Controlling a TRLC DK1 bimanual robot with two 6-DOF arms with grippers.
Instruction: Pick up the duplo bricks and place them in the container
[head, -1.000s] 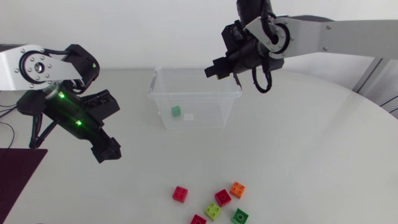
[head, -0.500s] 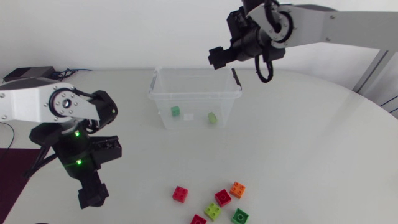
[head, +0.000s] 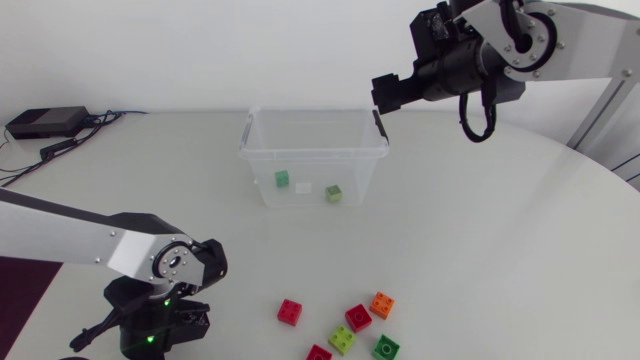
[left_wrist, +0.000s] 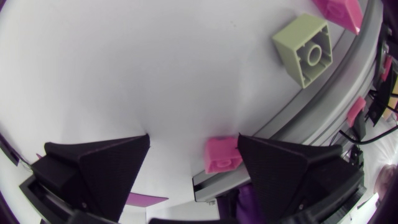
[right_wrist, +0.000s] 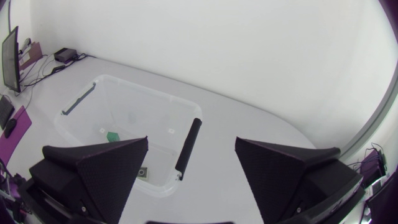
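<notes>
At the near left corner of the white surface the left arm folds down low, hiding its own tip in the head view. The left wrist view shows the left claw spread wide with nothing gripped. A pink brick sits just ahead of the gap between its fingers, at the surface's grey rim — on it or past it, I cannot tell. A pale green brick lies farther ahead on the white. Toward the middle, at the back, stands the clear container, with a green brick and a yellow-green brick on its floor, apart from each other. Near the front edge, well apart from the container, loose bricks cluster: a red brick, a cut-off red brick at the view's lower border, a lime brick, a crimson brick, an orange brick and a dark green brick. The right arm comes in from the upper right and ends above the container's right end, over the black handle. In its wrist view the right claw stands wide apart and empty — the container lies under and ahead of it.
</notes>
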